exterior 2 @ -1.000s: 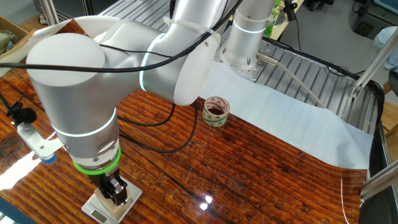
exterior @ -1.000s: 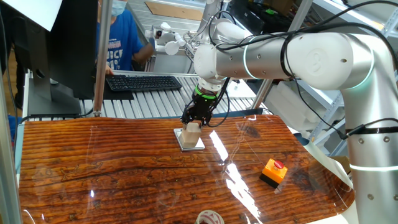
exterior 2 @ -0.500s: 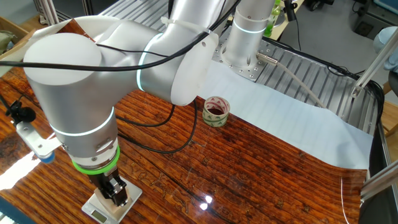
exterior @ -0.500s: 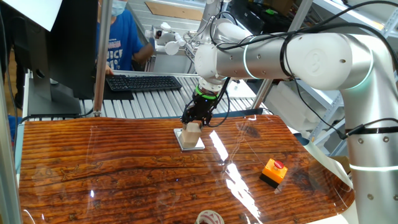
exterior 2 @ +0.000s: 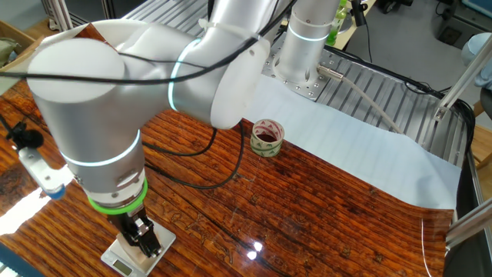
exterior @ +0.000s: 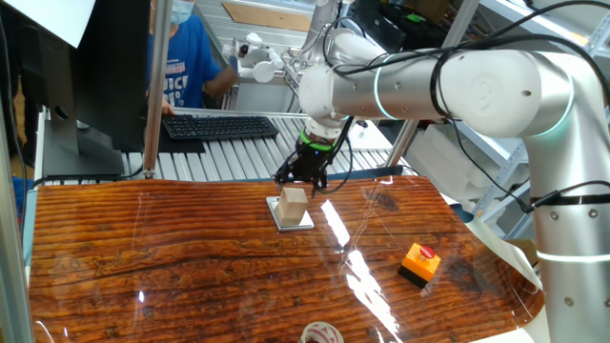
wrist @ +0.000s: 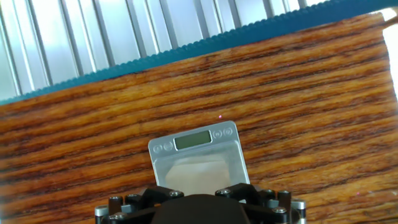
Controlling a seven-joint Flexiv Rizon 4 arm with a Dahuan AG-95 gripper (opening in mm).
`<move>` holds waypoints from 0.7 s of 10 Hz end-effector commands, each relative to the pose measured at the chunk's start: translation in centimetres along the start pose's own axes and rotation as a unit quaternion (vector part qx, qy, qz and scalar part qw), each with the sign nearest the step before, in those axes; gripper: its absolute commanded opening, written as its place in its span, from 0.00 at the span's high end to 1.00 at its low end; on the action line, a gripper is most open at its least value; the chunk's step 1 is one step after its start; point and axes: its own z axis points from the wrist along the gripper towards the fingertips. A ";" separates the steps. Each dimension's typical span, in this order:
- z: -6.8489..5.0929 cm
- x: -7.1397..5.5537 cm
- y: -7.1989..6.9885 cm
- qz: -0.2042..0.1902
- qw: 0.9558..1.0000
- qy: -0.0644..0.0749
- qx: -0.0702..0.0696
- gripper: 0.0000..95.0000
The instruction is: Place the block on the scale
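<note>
The block (exterior: 294,200), a light-tan wooden cube, stands on the scale (exterior: 286,225), a flat silver-grey plate at the middle back of the wooden table. My gripper (exterior: 304,179) is just above and behind the cube, jaws open and off it. In the other fixed view the gripper (exterior 2: 146,245) hangs over the scale (exterior 2: 119,260) and hides the cube. In the hand view the scale (wrist: 163,148) lies below the hand with its display towards the far edge, and the cube shows as a pale tan blur (wrist: 194,175) on the plate. The fingers show at the bottom edge there.
An orange box with a red button (exterior: 419,262) sits at the right front of the table. A tape roll (exterior: 322,333) lies at the front edge, also seen in the other fixed view (exterior 2: 267,137). A keyboard (exterior: 219,126), a monitor and a person are behind the table.
The gripper has let go of the block and risen a little. The block stays on the scale, now fully in sight below the fingers.
</note>
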 end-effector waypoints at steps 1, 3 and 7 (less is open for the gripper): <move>-2.8 0.1 -0.3 -0.020 1.000 0.019 0.003 0.60; -4.7 0.6 -0.7 -0.027 0.999 0.038 0.007 0.80; -7.6 3.6 -2.2 -0.043 0.997 0.055 0.013 1.00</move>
